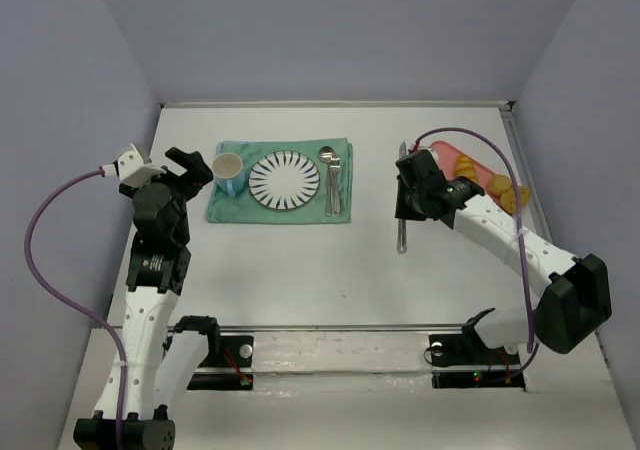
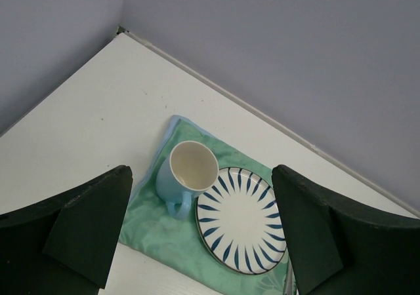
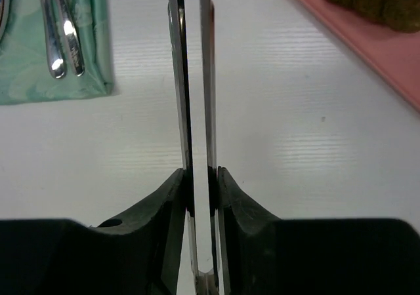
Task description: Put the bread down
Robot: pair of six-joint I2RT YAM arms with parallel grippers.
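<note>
One white table (image 1: 300, 270), three lilac walls (image 1: 330, 30)

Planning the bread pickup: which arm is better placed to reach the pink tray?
Right. The right tool is shut on the metal tongs, close beside the pink tray. The left tool, open, hovers by the cup, far from that tray.

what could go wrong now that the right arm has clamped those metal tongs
1. The right jaws pinch the tongs on thin, smooth metal, so they may slip or twist when lifted.
2. The blades are squeezed almost together; they might not open wide enough for bread.
3. The pink tray lies close beside the long tongs, so a swing could knock its edge.
</note>
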